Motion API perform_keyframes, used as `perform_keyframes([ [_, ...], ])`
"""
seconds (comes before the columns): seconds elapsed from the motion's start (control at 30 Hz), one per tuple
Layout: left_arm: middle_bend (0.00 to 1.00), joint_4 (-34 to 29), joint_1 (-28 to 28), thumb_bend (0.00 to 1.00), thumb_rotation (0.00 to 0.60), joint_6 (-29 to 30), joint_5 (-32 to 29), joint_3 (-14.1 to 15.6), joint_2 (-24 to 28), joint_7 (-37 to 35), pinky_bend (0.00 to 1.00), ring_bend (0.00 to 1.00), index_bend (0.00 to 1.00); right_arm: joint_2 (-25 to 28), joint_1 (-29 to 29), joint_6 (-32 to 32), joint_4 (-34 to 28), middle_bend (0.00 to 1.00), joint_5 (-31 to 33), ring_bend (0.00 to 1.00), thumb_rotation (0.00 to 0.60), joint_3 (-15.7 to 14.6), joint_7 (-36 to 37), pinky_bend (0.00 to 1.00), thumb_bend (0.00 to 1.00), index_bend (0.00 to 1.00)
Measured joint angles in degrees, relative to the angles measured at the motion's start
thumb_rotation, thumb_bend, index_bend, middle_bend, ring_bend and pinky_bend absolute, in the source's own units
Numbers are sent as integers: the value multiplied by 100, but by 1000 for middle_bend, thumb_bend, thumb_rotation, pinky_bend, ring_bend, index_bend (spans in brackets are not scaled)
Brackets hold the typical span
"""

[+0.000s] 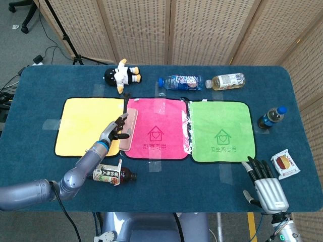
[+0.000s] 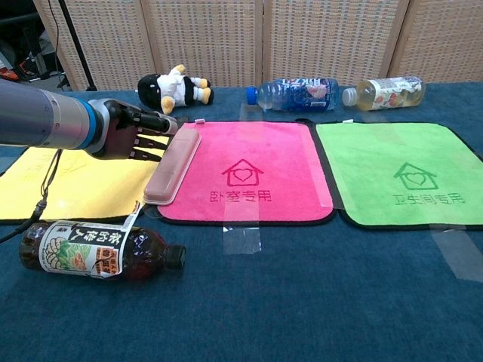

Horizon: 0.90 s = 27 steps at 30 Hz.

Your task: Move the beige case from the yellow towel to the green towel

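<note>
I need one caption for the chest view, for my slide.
Left hand pushes beige case onto pink towel.

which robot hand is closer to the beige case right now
Left. The left robot hand is against the beige case, at the pink towel's left edge. The right robot hand sits far off, at the table's near right corner.

We read this as a lab or robot test room. Folding wicker screens [image 1: 166, 30] wall off the table [image 1: 151, 196], which is covered in blue cloth. Cables [image 1: 48, 50], a stand's legs [image 1: 75, 59] and an office chair base [image 1: 22, 12] sit on grey floor. Towels are taped down; the pink towel [image 2: 241, 170] carries a printed house icon.
</note>
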Motion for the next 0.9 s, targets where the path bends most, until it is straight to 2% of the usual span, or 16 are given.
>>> perform_keyframes([
  [0.5, 0, 174, -188, 574, 600, 19, -109, -40, -276, 104, 21, 0, 0, 34, -11, 46, -10, 0, 4, 0, 600, 20, 58, 0, 345, 69],
  [0.9, 0, 256, -279, 570, 600, 247, 148, -140, -577, 214, 21, 0, 0, 38, -9, 38, 11, 0, 19, 0, 600, 26, 85, 0, 344, 69],
])
